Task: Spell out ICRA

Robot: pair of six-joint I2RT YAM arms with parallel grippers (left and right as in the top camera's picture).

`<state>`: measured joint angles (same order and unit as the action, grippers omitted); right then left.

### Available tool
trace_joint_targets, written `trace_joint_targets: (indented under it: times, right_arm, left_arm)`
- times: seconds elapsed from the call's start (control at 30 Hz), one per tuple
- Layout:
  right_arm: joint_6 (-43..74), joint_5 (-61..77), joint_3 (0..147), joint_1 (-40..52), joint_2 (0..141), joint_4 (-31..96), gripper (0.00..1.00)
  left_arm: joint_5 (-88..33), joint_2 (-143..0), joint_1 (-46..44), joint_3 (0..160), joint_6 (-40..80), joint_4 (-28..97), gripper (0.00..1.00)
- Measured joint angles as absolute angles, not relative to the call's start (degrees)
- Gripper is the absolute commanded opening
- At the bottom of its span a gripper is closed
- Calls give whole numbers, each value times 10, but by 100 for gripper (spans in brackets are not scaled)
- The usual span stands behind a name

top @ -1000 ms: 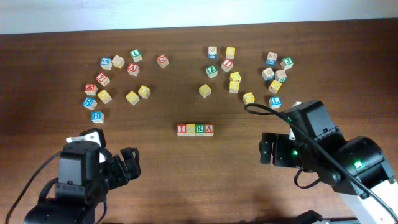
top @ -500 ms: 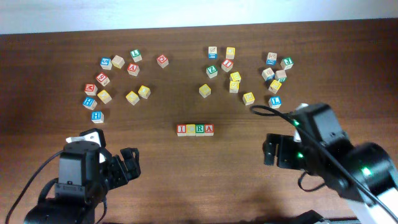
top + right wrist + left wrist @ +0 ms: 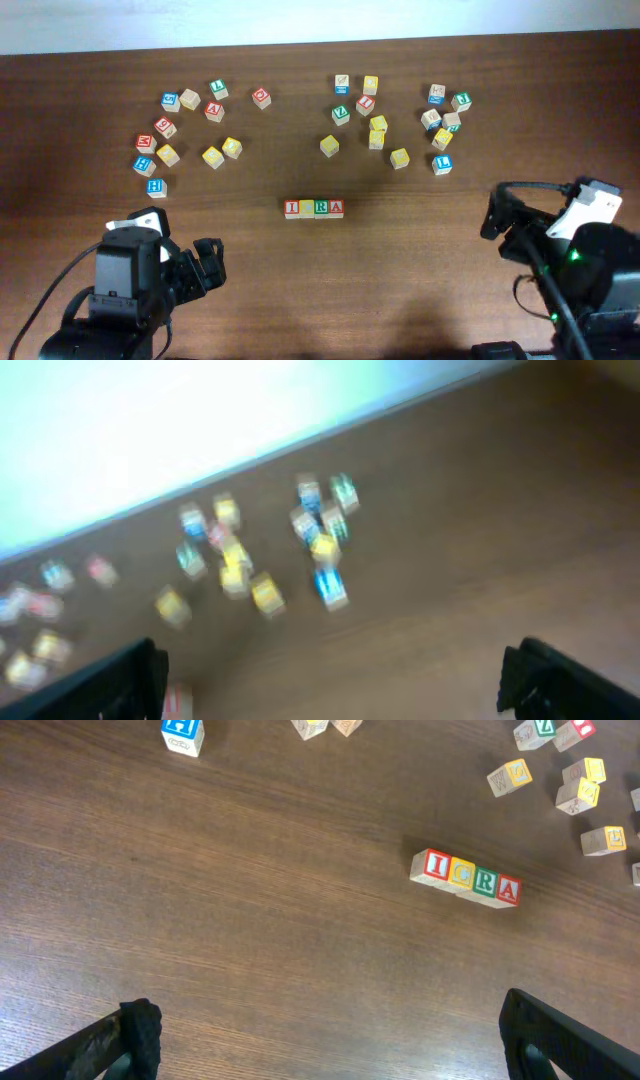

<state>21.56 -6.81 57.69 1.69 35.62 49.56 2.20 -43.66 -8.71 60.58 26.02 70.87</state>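
Four cubes stand touching in a row at the table's middle: red I (image 3: 292, 208), yellow C (image 3: 306, 208), green R (image 3: 321, 208), red A (image 3: 336, 208). In the left wrist view the same row runs I (image 3: 436, 866), C (image 3: 462, 873), R (image 3: 486, 882), A (image 3: 508, 889). My left gripper (image 3: 208, 265) (image 3: 330, 1040) is open and empty, well to the front left of the row. At the front right, far from the row, my right gripper (image 3: 503, 232) (image 3: 335, 680) is also open and empty. Its view is blurred.
Loose letter cubes lie in three groups along the back: left (image 3: 190, 120), middle (image 3: 360, 110) and right (image 3: 445, 120). A blue cube (image 3: 156, 186) sits nearest my left arm. The table's back edge (image 3: 320, 45) meets a white wall.
My right arm has moved to the right and risen a little. The left arm and the row have not moved.
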Motion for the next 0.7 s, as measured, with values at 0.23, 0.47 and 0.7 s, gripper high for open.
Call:
trace_joint_targets:
  times: [0.23,0.47,0.7]
  right_arm:
    - [175,-36,298,-18,183,213,98]
    - [165,-29,159,-17,76,143,98]
    - [154,-27,132,-8,41,101,98]
  left_arm:
    - [23,-437,-87,605,260,708,99]
    - [22,-437,-87,605,260,708,99]
    - [22,-437,-87,605,260,708,99]
